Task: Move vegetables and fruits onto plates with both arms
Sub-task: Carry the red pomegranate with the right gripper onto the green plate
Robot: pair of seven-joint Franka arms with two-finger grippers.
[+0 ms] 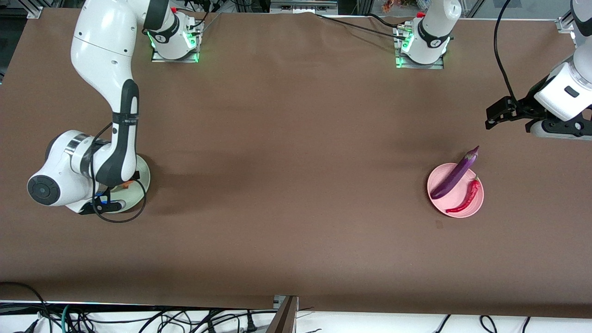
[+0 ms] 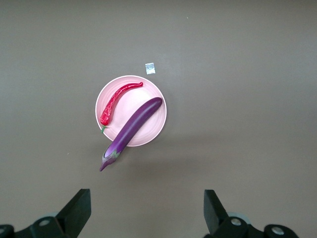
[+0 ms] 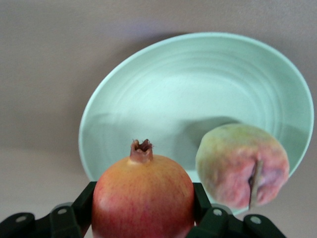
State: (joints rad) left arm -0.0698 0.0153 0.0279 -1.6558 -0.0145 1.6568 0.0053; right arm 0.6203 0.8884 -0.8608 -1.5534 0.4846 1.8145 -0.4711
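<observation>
The right gripper (image 3: 142,218) hangs over the pale green plate (image 1: 144,172) at the right arm's end of the table, its fingers clamped on either side of a red pomegranate-like fruit (image 3: 142,198) with a crown on top; round, firm and smooth-skinned, it looks likely to roll or slip unless gripped across its widest part, as it is now. A pinkish-yellow peach (image 3: 242,166) already lies in that plate, probably softer and easily bruised. Well apart from the green plate, toward the left arm's end, the purple eggplant (image 1: 455,173) and red chili pepper (image 1: 466,198) lie on the pink plate (image 1: 451,200), and the left gripper (image 1: 499,113) waits above the table near it, fingers spread wide and empty.
</observation>
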